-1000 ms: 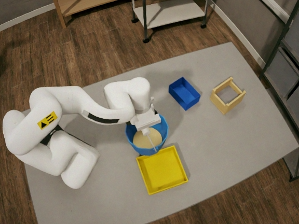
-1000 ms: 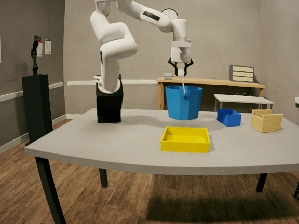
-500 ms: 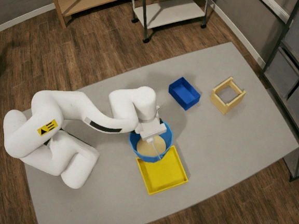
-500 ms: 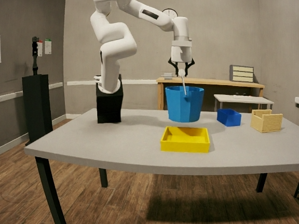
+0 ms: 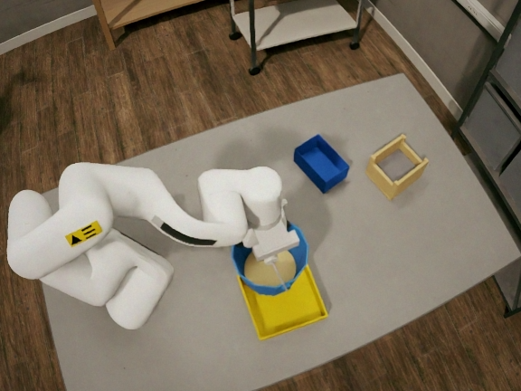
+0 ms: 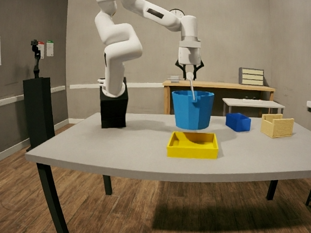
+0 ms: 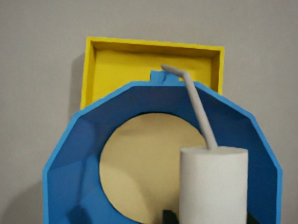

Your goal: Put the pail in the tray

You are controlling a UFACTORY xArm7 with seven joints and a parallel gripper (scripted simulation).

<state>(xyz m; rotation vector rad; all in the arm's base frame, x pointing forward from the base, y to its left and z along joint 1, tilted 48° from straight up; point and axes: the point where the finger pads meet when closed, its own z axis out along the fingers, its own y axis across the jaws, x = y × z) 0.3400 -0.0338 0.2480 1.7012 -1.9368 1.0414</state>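
Note:
The blue pail (image 5: 253, 282) (image 6: 193, 111) (image 7: 75, 150) hangs upright in the air from its thin grey handle (image 6: 191, 90) (image 7: 200, 112). My gripper (image 6: 189, 74) (image 5: 269, 258) is shut on the handle's white grip (image 7: 212, 185) above the pail's middle. The yellow drip tray (image 5: 289, 309) (image 6: 192, 145) (image 7: 150, 62) lies on the grey table (image 5: 398, 253) (image 6: 108, 145). The pail's base is a little above the tray's rim. It hangs over the tray's rear part, partly past the rear wall. The pail has a tan inner floor (image 7: 145, 160).
A blue bin (image 5: 321, 163) (image 6: 238, 122) and a tan open crate (image 5: 397, 166) (image 6: 276, 124) stand on the table to the right of the tray. The arm's black base block (image 6: 113, 108) stands at the back left.

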